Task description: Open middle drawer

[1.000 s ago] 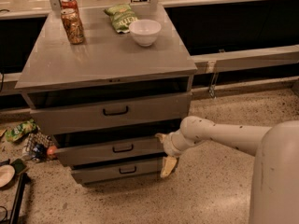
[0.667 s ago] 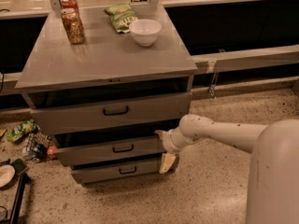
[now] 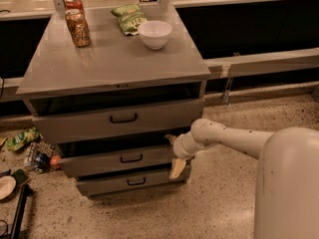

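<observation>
The grey cabinet has three drawers. The middle drawer, with a medium-height front and a small black bar handle, stands out a little, with a dark gap above it. The taller top drawer and the short bottom drawer also stand slightly out. My gripper is at the right end of the middle drawer's front, open, with one finger above the front's top edge and the pale lower finger below it. My white arm reaches in from the right.
On the cabinet top stand a brown can, a green chip bag and a white bowl. Litter and a plate lie on the floor at the left. A grey rail runs behind on the right.
My gripper has shifted slightly left against the drawer's right end. The middle drawer has not visibly moved.
</observation>
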Controlling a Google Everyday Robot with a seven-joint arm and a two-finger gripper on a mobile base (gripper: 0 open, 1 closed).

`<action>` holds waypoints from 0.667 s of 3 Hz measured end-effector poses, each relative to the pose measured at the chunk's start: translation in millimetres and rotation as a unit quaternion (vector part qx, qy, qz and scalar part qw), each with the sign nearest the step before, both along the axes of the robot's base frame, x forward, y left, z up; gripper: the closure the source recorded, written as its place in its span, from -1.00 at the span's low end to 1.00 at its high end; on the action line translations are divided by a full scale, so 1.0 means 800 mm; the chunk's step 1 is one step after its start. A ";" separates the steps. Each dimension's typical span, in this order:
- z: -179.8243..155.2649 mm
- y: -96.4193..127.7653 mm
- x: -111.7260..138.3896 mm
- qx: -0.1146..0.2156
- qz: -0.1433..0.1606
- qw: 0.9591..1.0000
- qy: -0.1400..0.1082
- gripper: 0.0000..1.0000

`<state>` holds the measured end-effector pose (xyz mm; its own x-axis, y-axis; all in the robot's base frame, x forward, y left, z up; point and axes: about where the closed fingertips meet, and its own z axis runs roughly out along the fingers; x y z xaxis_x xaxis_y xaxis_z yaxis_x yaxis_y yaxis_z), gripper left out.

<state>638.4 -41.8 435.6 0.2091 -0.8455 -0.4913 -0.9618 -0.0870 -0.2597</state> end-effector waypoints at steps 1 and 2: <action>-0.012 0.002 0.014 0.003 0.005 1.000 0.002 -1.00; -0.027 0.006 0.023 0.005 0.008 1.000 0.010 -0.63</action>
<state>656.9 -36.7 413.7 0.2128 -0.8374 -0.5034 -0.9654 -0.1009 -0.2403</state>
